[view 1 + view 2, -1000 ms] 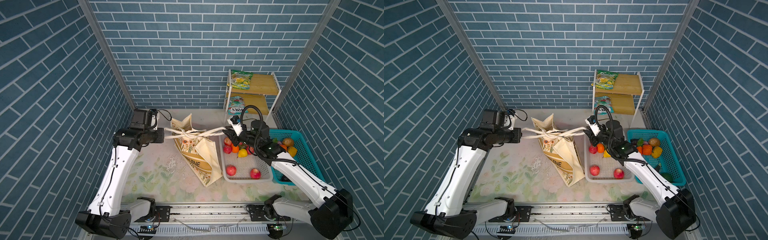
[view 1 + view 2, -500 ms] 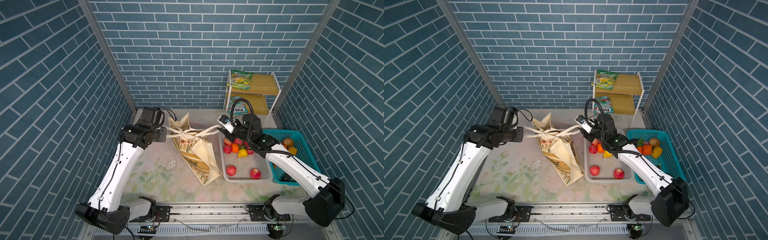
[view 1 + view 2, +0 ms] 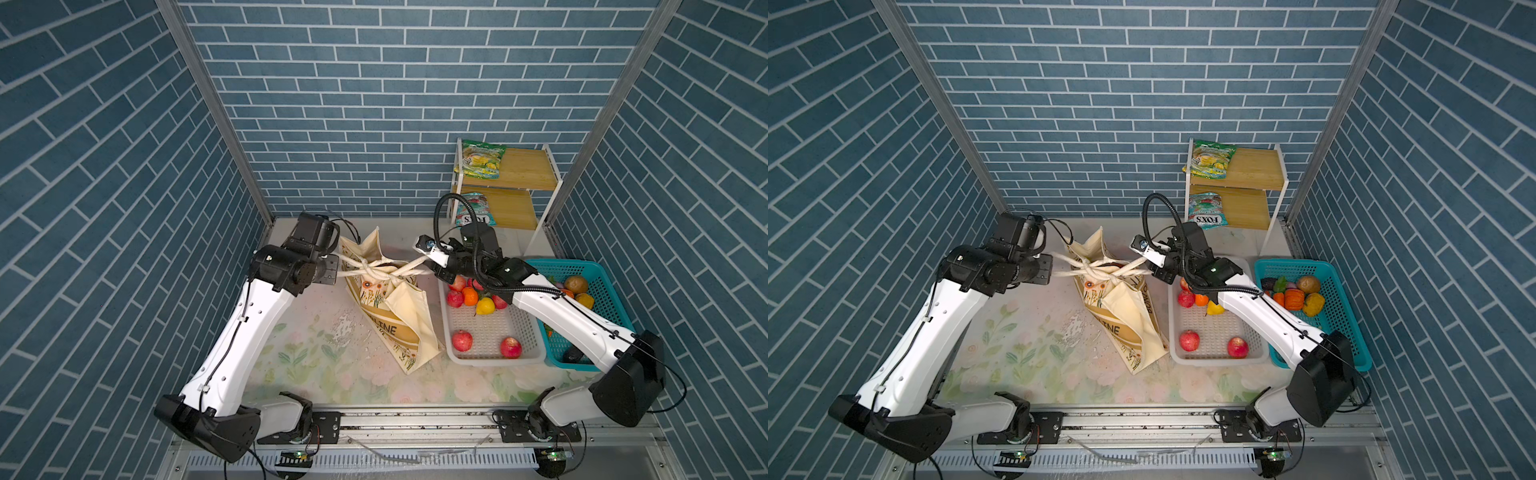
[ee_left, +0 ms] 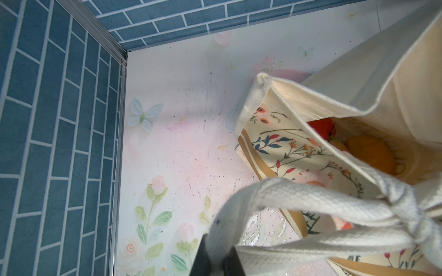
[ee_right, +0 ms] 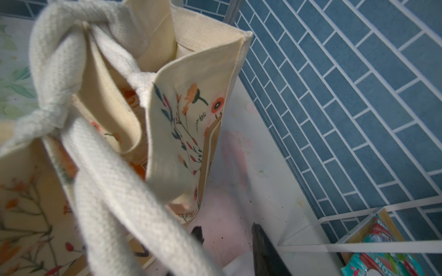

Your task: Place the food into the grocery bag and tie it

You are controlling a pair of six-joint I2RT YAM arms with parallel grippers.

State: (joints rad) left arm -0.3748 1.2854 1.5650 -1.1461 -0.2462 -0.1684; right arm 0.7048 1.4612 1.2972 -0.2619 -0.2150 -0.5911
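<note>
The grocery bag (image 3: 390, 307) (image 3: 1121, 307) stands leaning mid-table, its cream strap handles tied in a knot (image 3: 365, 266) over its mouth. My left gripper (image 3: 336, 268) (image 4: 216, 260) is shut on a strap loop just left of the knot. My right gripper (image 3: 434, 266) (image 5: 227, 239) is at the bag's right; its jaws stand apart, with a strap (image 5: 124, 196) lying across one finger and bare table showing in the gap. Food inside the bag shows in the left wrist view: a red fruit (image 4: 321, 126) and an orange one (image 4: 370, 153).
A white basket (image 3: 494, 359) right of the bag holds red apples (image 3: 462, 340), an orange and a yellow fruit. A teal basket (image 3: 598, 270) with vegetables sits further right under my right arm. A wooden shelf (image 3: 523, 166) at the back holds two packets (image 3: 482, 160).
The right gripper has moved leftward toward the bag; the left has stayed about in place. The knot has stayed over the bag's mouth.
</note>
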